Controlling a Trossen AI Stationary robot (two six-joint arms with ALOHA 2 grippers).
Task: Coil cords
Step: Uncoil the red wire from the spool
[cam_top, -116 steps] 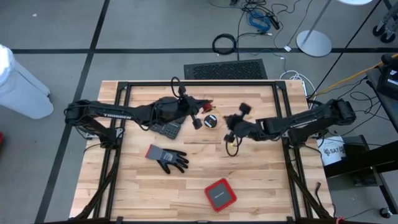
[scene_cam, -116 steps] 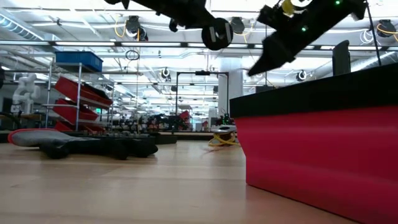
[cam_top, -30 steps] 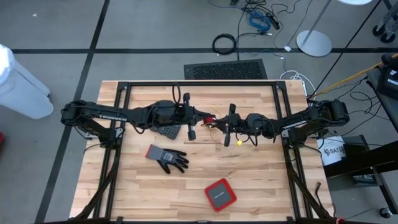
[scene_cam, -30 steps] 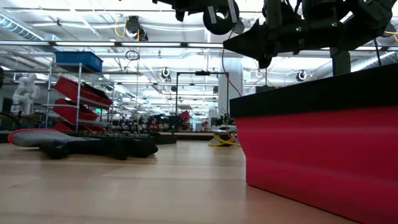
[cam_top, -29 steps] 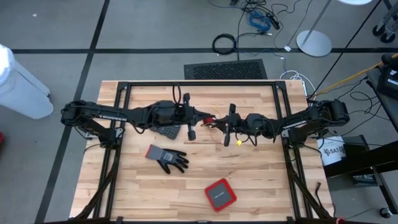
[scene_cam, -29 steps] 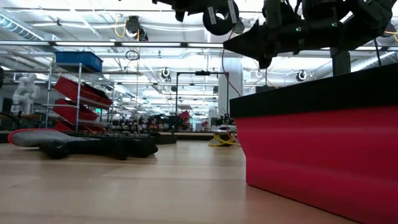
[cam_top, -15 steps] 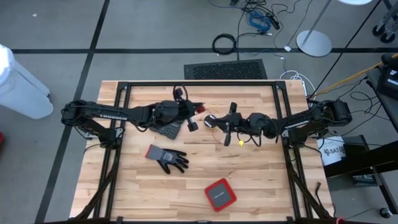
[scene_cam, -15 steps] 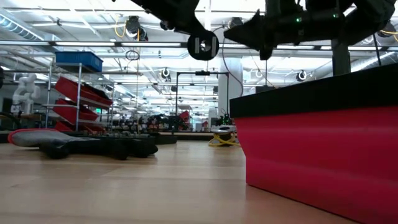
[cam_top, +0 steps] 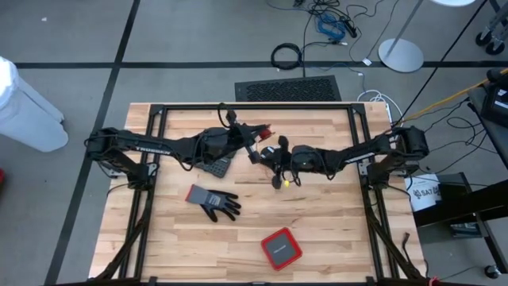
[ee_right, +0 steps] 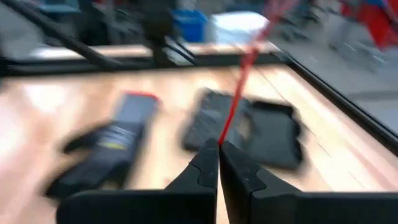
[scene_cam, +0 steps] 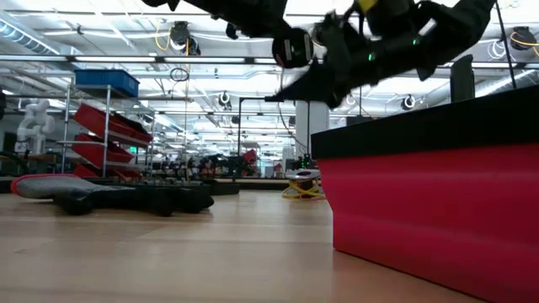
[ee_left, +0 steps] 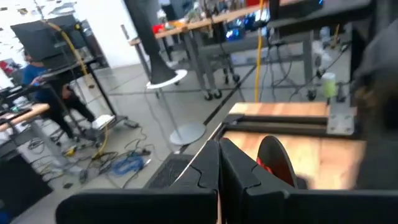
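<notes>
One cord: red wire, thin, small dark ends.
Handling: light and limp, likely springy; best pinched near an end, loops fed slowly.
Where: held above the table's middle, toward its far edge.
Right gripper: fingers closed on the red wire, which runs taut from the tips.
Left gripper: fingers closed; at the red wire's spool.
Around: grey glove, red box near the front edge.
</notes>
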